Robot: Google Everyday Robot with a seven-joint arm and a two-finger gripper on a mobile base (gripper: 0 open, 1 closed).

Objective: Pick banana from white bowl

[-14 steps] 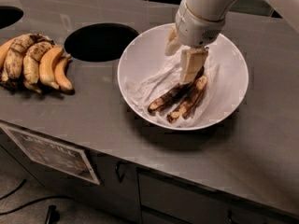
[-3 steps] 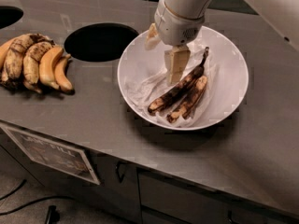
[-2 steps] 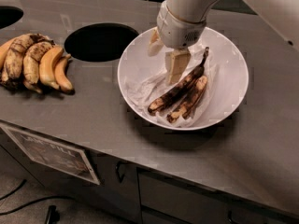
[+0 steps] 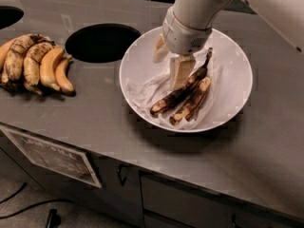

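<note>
Black-brown slim banana (image 4: pixel 174 99) in white bowl (image 4: pixel 233 80), gripper (image 4: pixel 170 61) spread open beside it

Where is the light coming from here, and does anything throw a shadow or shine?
Camera view: light falls from overhead, leaving a dark shadow on the grey counter under the white bowl's near rim. The counter shows a dull sheen at the back left and no hard glare. The gripper hangs inside the bowl over the black-brown banana.

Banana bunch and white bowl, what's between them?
In the camera view, a round hole and bare counter. The hand hangs over the bowl by the banana.
</note>
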